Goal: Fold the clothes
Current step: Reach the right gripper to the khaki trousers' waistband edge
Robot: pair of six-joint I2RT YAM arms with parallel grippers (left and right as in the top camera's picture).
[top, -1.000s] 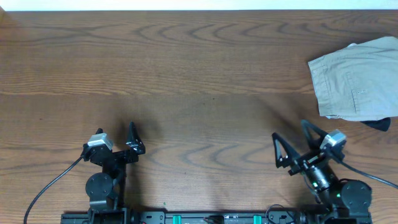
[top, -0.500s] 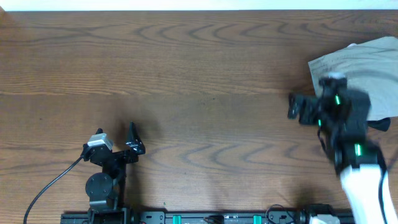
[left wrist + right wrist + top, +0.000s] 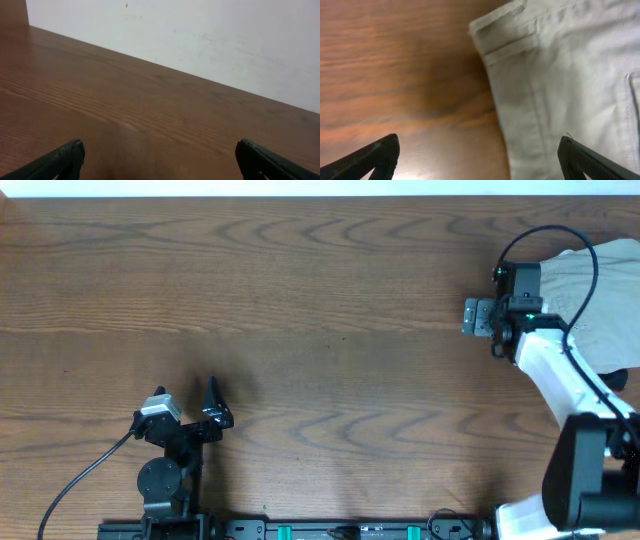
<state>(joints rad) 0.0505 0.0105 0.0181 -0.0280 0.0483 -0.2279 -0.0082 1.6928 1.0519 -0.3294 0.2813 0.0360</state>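
Observation:
The light khaki trousers [image 3: 608,290] lie bunched at the table's far right edge, partly out of the overhead view. In the right wrist view their waistband corner and seams [image 3: 560,75] fill the right half. My right gripper [image 3: 519,284] hangs over the trousers' left edge. It is open and empty [image 3: 479,144], with one finger over bare wood and the other over the cloth. My left gripper [image 3: 217,403] is open and empty near the front left, raised over bare wood [image 3: 160,147], far from the trousers.
The brown wooden table [image 3: 300,300] spans the view, with a white wall [image 3: 200,35] beyond its far edge. A dark patch [image 3: 617,380] shows at the trousers' lower edge. The right arm's black cable [image 3: 590,255] loops above the cloth. The arm bases stand along the front edge.
My right arm has swung from its rest near the front right edge out and down to the trousers' left edge. The left arm has not moved.

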